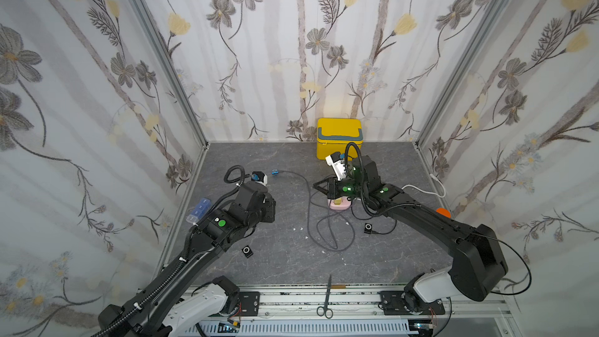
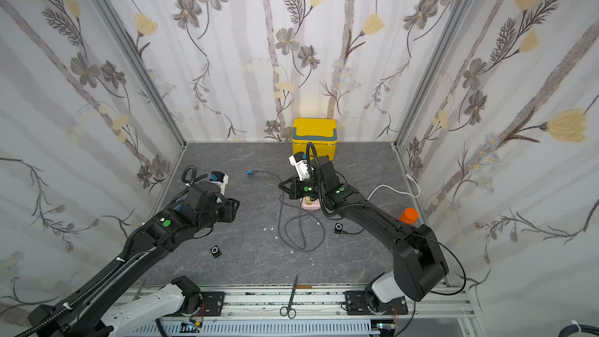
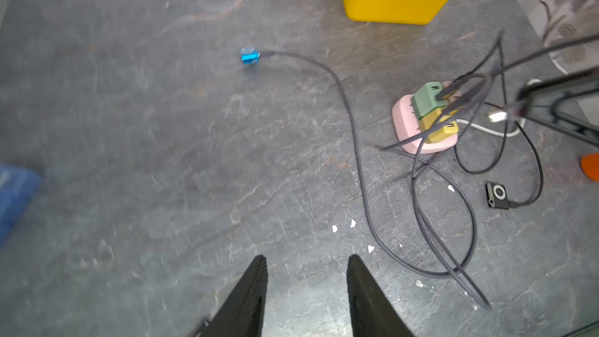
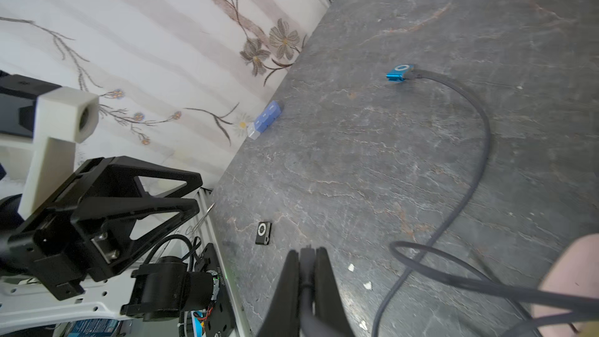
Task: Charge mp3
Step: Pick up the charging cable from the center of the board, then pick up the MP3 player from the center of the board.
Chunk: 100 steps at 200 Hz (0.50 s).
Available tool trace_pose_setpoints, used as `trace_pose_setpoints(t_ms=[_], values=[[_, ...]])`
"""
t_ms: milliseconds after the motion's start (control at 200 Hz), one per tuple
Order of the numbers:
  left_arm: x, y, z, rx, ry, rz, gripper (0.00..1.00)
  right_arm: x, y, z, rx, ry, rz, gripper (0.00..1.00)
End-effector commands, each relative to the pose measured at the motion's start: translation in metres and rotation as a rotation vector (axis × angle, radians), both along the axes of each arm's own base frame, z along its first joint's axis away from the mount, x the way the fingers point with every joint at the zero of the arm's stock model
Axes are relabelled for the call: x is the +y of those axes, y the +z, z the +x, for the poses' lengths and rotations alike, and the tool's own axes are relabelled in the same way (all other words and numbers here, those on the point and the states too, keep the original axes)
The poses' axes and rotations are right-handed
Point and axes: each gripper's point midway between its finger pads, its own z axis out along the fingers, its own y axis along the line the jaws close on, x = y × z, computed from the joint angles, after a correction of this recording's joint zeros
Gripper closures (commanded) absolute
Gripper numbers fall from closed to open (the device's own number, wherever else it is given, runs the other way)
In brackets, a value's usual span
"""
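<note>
Fingers (image 4: pixel 289 273) on your right gripper (image 4: pixel 305 254) are pinching the grey cable (image 4: pixel 306 275) over the pink charger hub (image 3: pixel 400 115); your left gripper (image 3: pixel 306 259) hangs spread with nothing between; blue mp3 (image 1: pixel 275 172) lies plugged in further back on the table (image 1: pixel 259 270); one black mp3 (image 1: pixel 247 251) sits unplugged beside your left arm.

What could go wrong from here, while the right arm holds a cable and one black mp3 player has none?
The right fingers are shut on a gray cable; cable loops cross near the pink charger, so pulling may snag or unplug something. A tug could also drag the blue mp3 player. The uncabled black mp3 player lies close to the left arm, which might knock it.
</note>
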Motion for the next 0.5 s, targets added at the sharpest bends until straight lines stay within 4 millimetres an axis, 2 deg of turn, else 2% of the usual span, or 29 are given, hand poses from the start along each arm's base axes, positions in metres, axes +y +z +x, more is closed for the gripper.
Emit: trace_pose_setpoints(t_ms=[0, 55, 150, 205, 265, 335, 495], values=[[0.008, -0.023, -0.009, 0.126, 0.227, -0.146, 0.56, -0.005, 0.008, 0.008, -0.072, -0.017, 0.014, 1.00], [0.011, -0.029, -0.011, 0.124, 0.260, -0.170, 0.55, -0.009, 0.008, 0.011, -0.085, -0.027, 0.007, 1.00], [0.034, -0.041, -0.020, 0.147, 0.377, -0.132, 0.56, -0.014, 0.009, 0.015, -0.108, -0.042, 0.000, 1.00], [0.052, -0.052, -0.031, 0.187, 0.479, -0.089, 0.61, -0.017, 0.011, 0.018, -0.119, -0.053, -0.002, 1.00], [0.066, -0.066, -0.047, 0.252, 0.559, -0.054, 0.61, -0.018, 0.013, 0.018, -0.129, -0.049, 0.002, 1.00], [0.070, -0.083, -0.060, 0.325, 0.591, -0.039, 0.53, -0.018, 0.013, 0.020, -0.141, -0.046, 0.004, 1.00], [0.070, -0.123, -0.076, 0.441, 0.629, -0.037, 0.51, -0.015, 0.012, 0.025, -0.137, -0.030, 0.020, 1.00]])
